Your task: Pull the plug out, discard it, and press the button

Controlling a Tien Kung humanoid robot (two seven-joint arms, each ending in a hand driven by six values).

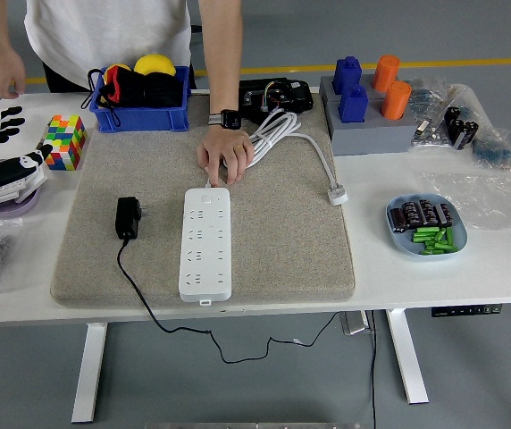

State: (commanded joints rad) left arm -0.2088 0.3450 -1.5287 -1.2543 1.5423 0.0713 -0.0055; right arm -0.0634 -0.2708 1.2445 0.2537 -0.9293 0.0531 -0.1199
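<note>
One robot hand, the left hand, showed at the table's nine o'clock edge, its black-tipped fingers loosely spread and gripping nothing, resting over a shallow lilac dish. The person's hand pressed its fingertips at the twelve o'clock end of the white rectangular power strip, which lay on the grey felt mat. The black plug adapter lay on the mat at the strip's nine o'clock side, unplugged and just apart from it. At three o'clock a pale blue plate held green and dark batteries. At eleven o'clock a blue plastic bin held black, red and yellow items.
</note>
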